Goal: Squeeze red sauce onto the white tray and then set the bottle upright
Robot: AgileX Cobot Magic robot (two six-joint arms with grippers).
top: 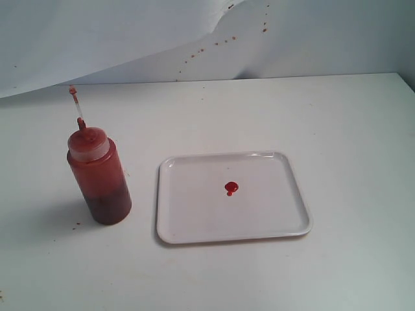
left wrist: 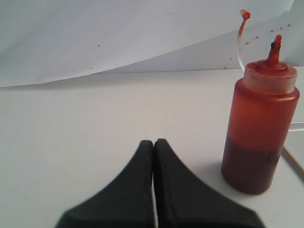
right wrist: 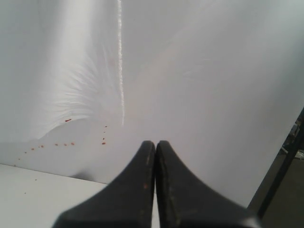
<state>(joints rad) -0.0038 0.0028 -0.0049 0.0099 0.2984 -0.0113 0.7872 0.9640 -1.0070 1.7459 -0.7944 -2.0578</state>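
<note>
The bottle (top: 98,175) stands upright on the table, left of the white tray (top: 188,220), its thin nozzle pointing up. A small glossy blob of red sauce (top: 231,188) lies near the tray's middle. In the left wrist view the bottle (left wrist: 259,123) stands apart from my left gripper (left wrist: 154,142), which is shut with nothing in it. My right gripper (right wrist: 155,143) is also shut and holds nothing, facing the white backdrop. Neither gripper shows in the exterior view.
A white backdrop sheet (top: 130,32) hangs behind the table, dotted with tiny dark red specks (top: 220,42). A dark frame edge (right wrist: 285,166) shows beside the backdrop in the right wrist view.
</note>
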